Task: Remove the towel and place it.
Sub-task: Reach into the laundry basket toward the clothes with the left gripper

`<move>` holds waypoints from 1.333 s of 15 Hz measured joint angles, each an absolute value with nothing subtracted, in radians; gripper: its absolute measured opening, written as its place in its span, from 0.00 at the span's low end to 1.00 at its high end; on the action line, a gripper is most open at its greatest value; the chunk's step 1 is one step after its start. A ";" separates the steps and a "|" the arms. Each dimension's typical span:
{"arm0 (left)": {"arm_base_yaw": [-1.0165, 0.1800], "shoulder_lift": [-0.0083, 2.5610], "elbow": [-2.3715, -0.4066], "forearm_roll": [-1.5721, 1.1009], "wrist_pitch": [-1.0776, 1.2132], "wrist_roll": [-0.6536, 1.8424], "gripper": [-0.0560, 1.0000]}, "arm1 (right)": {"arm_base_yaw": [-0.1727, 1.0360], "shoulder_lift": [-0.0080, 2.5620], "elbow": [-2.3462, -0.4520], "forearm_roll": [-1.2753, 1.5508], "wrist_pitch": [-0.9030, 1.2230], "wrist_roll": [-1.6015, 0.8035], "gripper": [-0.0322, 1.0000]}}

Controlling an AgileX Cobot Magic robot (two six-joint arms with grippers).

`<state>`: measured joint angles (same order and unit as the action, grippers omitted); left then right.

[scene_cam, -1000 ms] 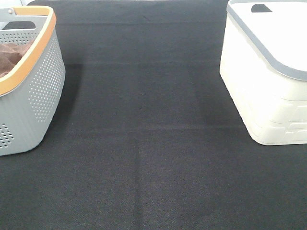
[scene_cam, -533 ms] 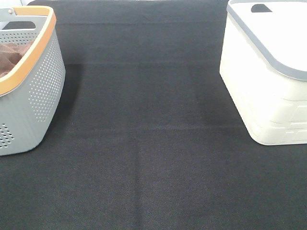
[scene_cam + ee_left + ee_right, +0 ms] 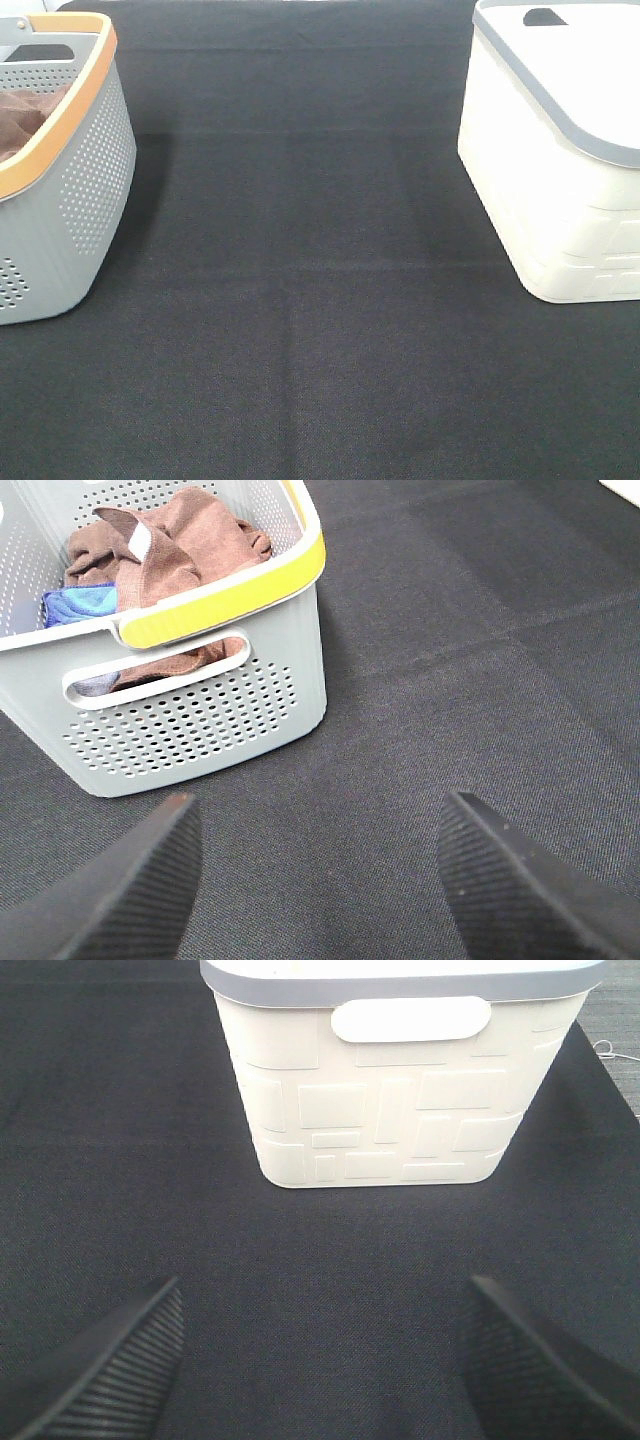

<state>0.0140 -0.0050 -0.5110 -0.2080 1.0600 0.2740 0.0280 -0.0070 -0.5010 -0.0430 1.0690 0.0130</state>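
A reddish-brown towel (image 3: 190, 530) with a pale tag lies crumpled inside the grey perforated basket (image 3: 190, 730), which has a yellow-orange rim. In the exterior high view the basket (image 3: 90, 170) stands at the far left, and a bit of the towel (image 3: 22, 120) shows over its rim. My left gripper (image 3: 315, 880) is open and empty, high over the mat, a short way in front of the basket. My right gripper (image 3: 320, 1360) is open and empty, facing the white basket (image 3: 380, 1110). Neither gripper shows in the exterior high view.
A blue cloth (image 3: 80, 600) lies beside the towel in the grey basket. More brown cloth shows through the basket's handle slot (image 3: 160, 670). The white basket (image 3: 540, 180) with a grey rim stands at the right on the black mat (image 3: 300, 300).
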 joint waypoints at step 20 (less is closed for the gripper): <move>0.014 -0.005 -0.511 -0.208 1.060 0.274 0.67 | 0.028 -0.007 -0.501 -0.043 1.069 0.013 0.73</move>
